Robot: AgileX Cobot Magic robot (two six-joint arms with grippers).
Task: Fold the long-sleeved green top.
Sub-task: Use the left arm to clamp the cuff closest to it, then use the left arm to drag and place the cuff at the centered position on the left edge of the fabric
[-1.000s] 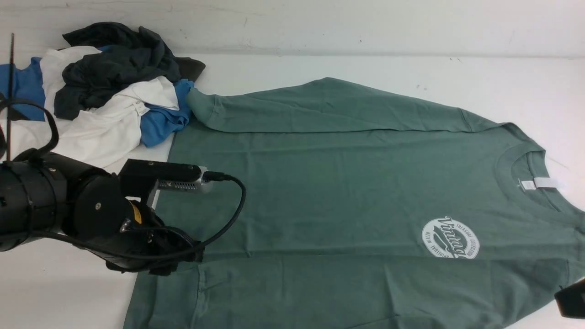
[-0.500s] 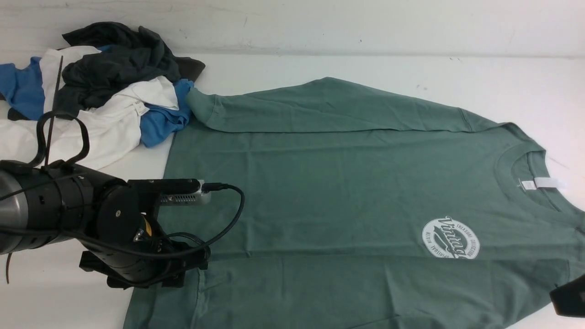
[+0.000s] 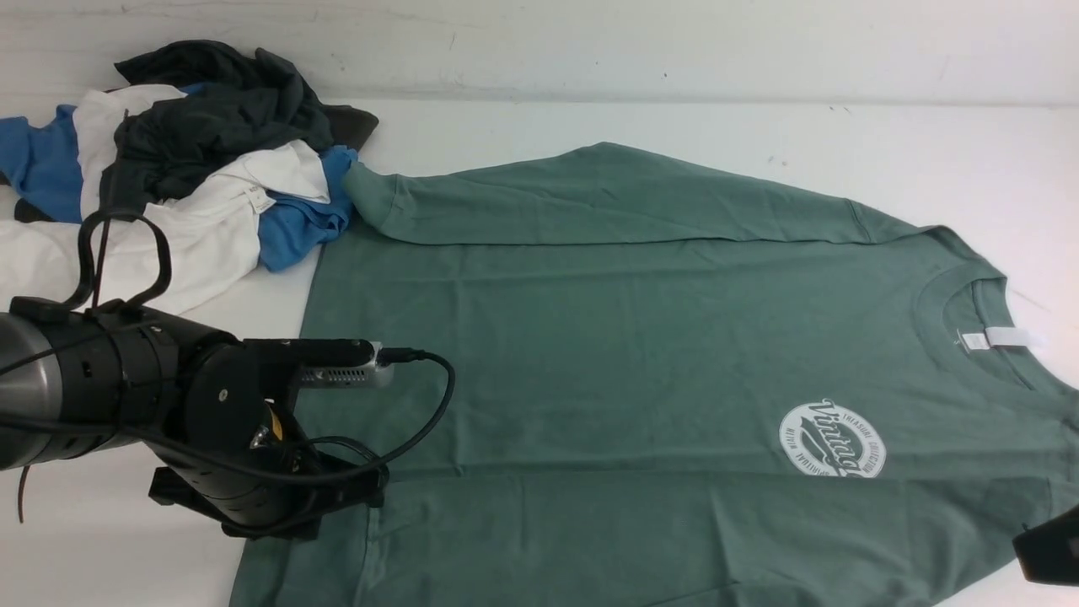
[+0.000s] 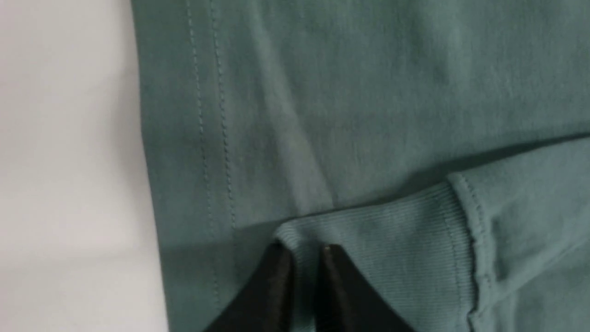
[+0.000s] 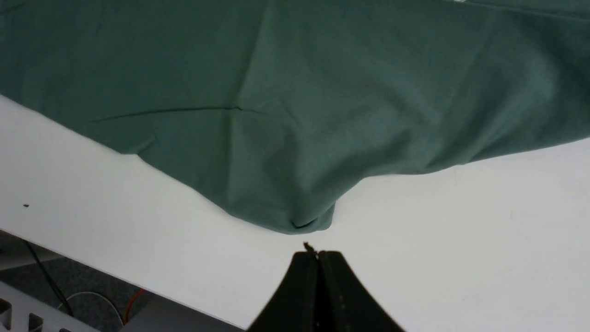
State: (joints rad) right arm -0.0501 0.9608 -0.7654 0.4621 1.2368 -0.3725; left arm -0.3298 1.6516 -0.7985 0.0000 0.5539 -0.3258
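The green long-sleeved top (image 3: 632,337) lies flat on the white table, neck to the right, with its round white logo (image 3: 832,438) facing up. Both sleeves are folded over the body. My left gripper (image 3: 367,489) sits low at the hem end, on the near sleeve. In the left wrist view that gripper (image 4: 304,253) is closing on the ribbed cuff (image 4: 378,230), with a ridge of fabric between its fingers. My right gripper (image 5: 318,253) is shut and empty over bare table, just short of a bulging corner of the top (image 5: 299,216). It shows at the front view's lower right edge (image 3: 1049,548).
A pile of dark charcoal, white and blue clothes (image 3: 194,169) lies at the back left, touching the far sleeve's cuff (image 3: 371,198). The table's near edge (image 5: 115,286) runs close to my right gripper, with cables below it.
My left arm dropped and shifted slightly toward the hem, and its jaws are closing on the near sleeve's cuff. The right arm and the top's body have barely moved.
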